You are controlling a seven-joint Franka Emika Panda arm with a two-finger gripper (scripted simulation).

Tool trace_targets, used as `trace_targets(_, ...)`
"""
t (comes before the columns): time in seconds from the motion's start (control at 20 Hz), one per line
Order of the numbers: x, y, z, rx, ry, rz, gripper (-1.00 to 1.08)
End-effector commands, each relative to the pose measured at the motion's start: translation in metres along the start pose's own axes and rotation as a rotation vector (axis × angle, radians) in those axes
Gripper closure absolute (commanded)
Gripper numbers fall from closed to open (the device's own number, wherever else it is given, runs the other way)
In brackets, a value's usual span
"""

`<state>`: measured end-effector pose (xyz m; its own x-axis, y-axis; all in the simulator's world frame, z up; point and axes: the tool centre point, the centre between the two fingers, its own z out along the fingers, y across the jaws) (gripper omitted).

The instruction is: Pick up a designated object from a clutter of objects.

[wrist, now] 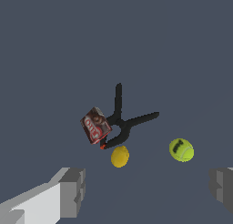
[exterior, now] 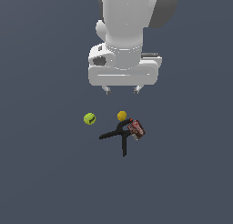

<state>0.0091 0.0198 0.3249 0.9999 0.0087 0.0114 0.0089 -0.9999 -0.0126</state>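
The designated object, a small dark red-brown box [exterior: 136, 129] [wrist: 95, 125] with white lettering, lies tilted against the jaw end of a black scissor-like clamp [exterior: 117, 134] [wrist: 123, 120]. A small yellow-orange ball [exterior: 121, 115] [wrist: 119, 156] sits right by the clamp's red tip. A yellow-green ball [exterior: 89, 119] [wrist: 181, 150] lies apart, toward the exterior view's left. My gripper [exterior: 122, 89] [wrist: 148, 186] hangs open above the floor, short of the clutter, holding nothing. Its grey fingers [wrist: 73, 191] frame the wrist view's edge.
A flat dark grey floor [exterior: 45, 173] surrounds the small cluster. The white arm body [exterior: 125, 45] fills the upper middle of the exterior view.
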Motion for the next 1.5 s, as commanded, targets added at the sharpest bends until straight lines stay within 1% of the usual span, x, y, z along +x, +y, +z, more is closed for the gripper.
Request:
trace_targets(0.0, 0.0, 0.0, 0.0, 0.0, 0.0, 0.0, -0.92)
trace_targets(0.15, 0.001, -0.004, 0.0, -0.002, 0.003, -0.01, -0.92)
trace_targets(0.45, 0.007, -0.024, -0.002, -0.014, 0.022, -0.057, -0.92)
trace_targets(0.65, 0.007, -0.025, -0.002, -0.014, 0.023, -0.057, -0.92)
trace_targets(0.85, 0.008, -0.026, 0.005, -0.016, 0.022, -0.075, -0.92)
trace_targets(1.15, 0.013, -0.032, 0.034, -0.022, 0.017, -0.155, -0.92)
trace_targets(1.45, 0.017, -0.043, 0.084, -0.029, 0.007, -0.296, -0.92)
